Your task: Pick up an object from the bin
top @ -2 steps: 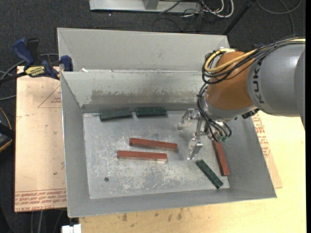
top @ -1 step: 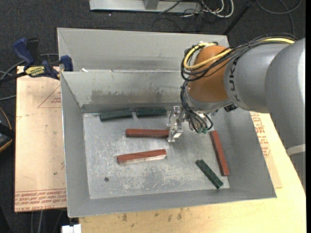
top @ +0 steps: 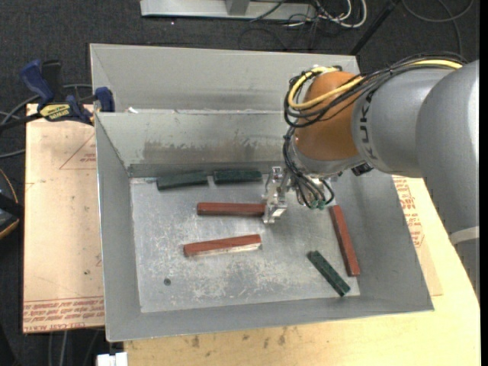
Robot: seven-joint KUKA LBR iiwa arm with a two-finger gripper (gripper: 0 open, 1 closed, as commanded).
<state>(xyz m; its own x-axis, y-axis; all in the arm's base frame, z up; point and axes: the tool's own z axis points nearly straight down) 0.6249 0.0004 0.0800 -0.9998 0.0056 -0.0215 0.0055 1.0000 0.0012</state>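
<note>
**A:** Nearest us, at the front right of the bin (top: 229, 284), we see a short dark green stick (top: 329, 272) lying slantwise.

**B:** Just beside it is a slim red stick (top: 345, 239), running front to back along the right side.

**A:** To their left, a pale-edged red-brown bar (top: 223, 245) lies alone on the bin floor.

**B:** Behind that we find the second red-brown bar (top: 225, 209). The claw (top: 272, 213) stands low at its right end.

**A:** Is the claw apart or together?

**B:** We cannot tell, nor can we tell whether it touches the bar.

**A:** Farther back, the left green stick (top: 183, 181) and the right green stick (top: 237, 176) lie nearly end to end along the back wall.

**B:** Above the claw we see the arm's orange cover (top: 328, 124), looped with cables.
</note>
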